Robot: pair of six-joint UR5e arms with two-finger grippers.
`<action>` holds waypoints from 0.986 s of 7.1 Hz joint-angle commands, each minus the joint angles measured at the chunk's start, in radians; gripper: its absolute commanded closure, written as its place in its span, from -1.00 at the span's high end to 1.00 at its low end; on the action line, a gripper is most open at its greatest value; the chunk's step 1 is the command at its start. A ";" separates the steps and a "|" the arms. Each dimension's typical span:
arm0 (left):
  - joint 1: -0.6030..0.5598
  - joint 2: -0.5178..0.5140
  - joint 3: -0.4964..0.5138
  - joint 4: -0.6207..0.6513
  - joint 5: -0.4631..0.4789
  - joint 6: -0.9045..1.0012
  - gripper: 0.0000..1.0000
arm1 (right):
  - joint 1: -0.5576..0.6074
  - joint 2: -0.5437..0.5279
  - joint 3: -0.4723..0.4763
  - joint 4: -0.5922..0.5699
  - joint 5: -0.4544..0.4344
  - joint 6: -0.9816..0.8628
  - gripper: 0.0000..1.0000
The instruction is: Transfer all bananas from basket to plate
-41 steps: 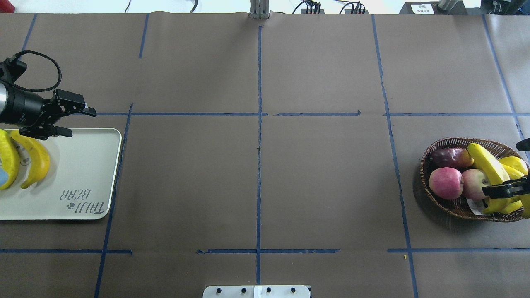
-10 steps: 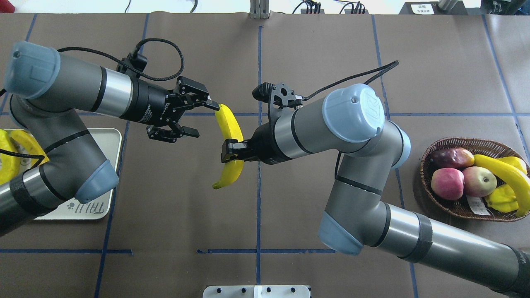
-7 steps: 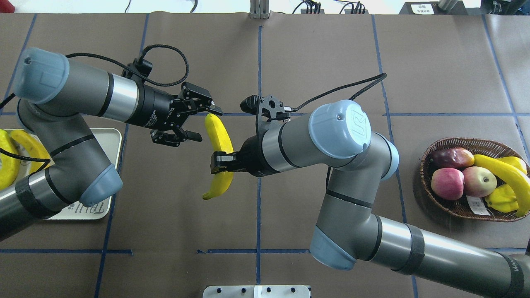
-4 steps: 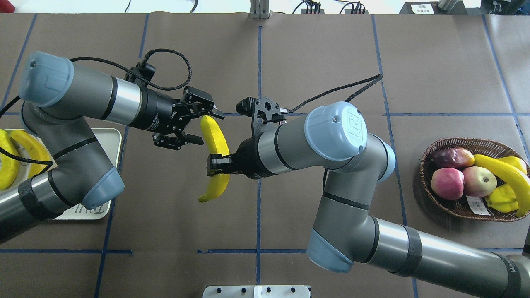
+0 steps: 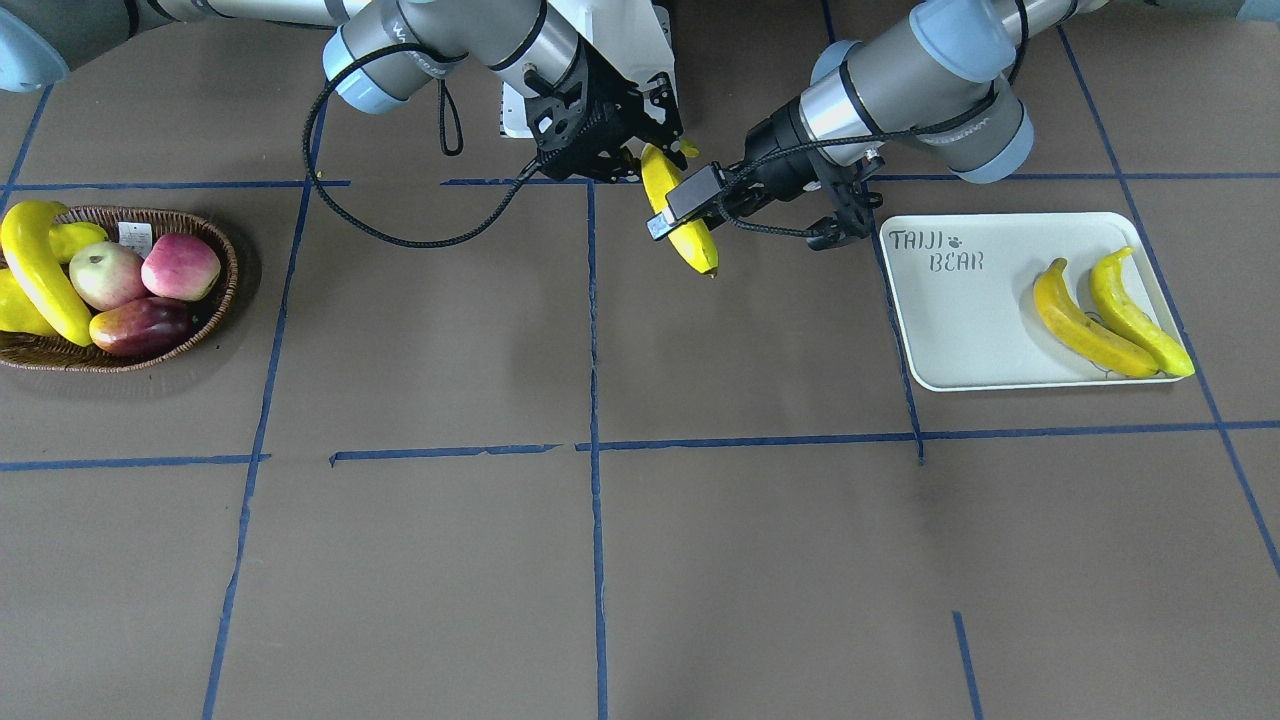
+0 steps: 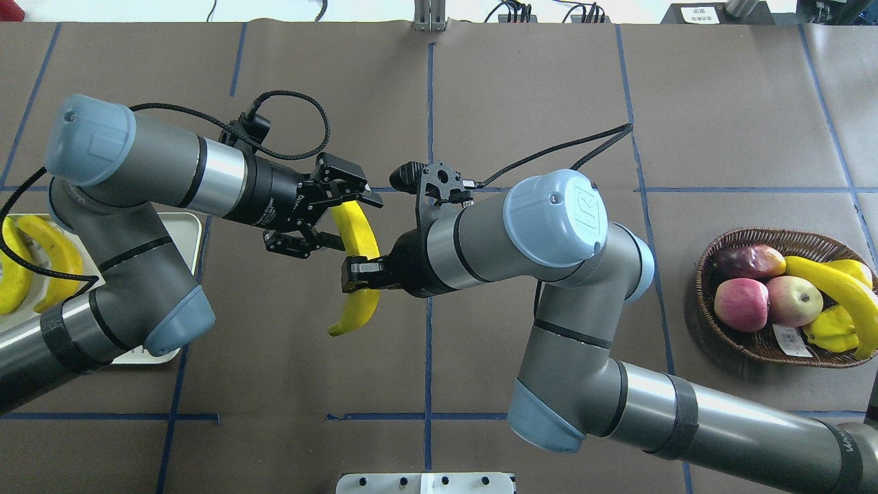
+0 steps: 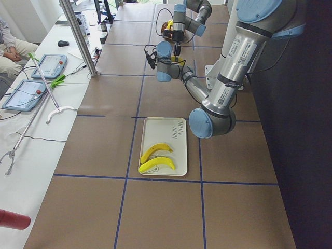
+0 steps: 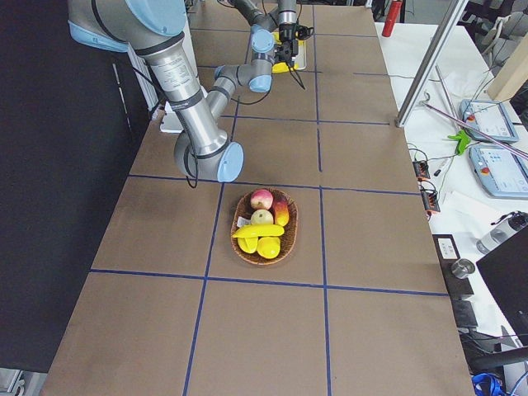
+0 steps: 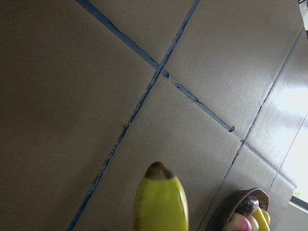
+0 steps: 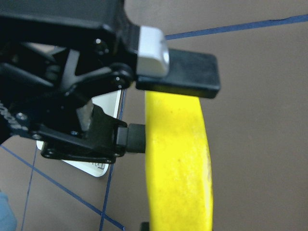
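Observation:
A banana (image 6: 360,233) hangs above the table's middle, with my right gripper (image 6: 363,274) shut on its middle. My left gripper (image 6: 354,221) is open, its fingers (image 10: 192,79) straddling the banana's upper half. The left wrist view shows only the banana's tip (image 9: 161,202). Two bananas (image 5: 1085,325) (image 5: 1135,310) lie on the plate (image 5: 960,330), which sits partly under my left arm in the overhead view. In the basket (image 6: 727,336) at the right a further banana (image 6: 833,285) lies across the other fruit.
The basket also holds two apples (image 6: 741,302), a dark red mango (image 6: 748,261) and plump yellow-green fruits (image 6: 830,329). Both arms span the table's middle. A white base plate (image 6: 425,484) sits at the near edge. A person (image 7: 10,49) sits beyond the table's far side.
My right gripper took a banana from the basket and carried it to the middle. My left gripper left the plate and moved right until its open fingers straddle the banana.

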 commanded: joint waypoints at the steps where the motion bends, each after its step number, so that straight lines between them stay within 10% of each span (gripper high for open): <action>1: 0.009 -0.001 0.001 -0.002 0.001 0.002 0.77 | -0.001 0.000 0.000 0.000 0.000 -0.002 -0.67; 7: 0.060 0.009 -0.010 -0.003 0.102 0.009 0.49 | -0.001 -0.003 0.000 0.000 0.000 -0.006 -0.64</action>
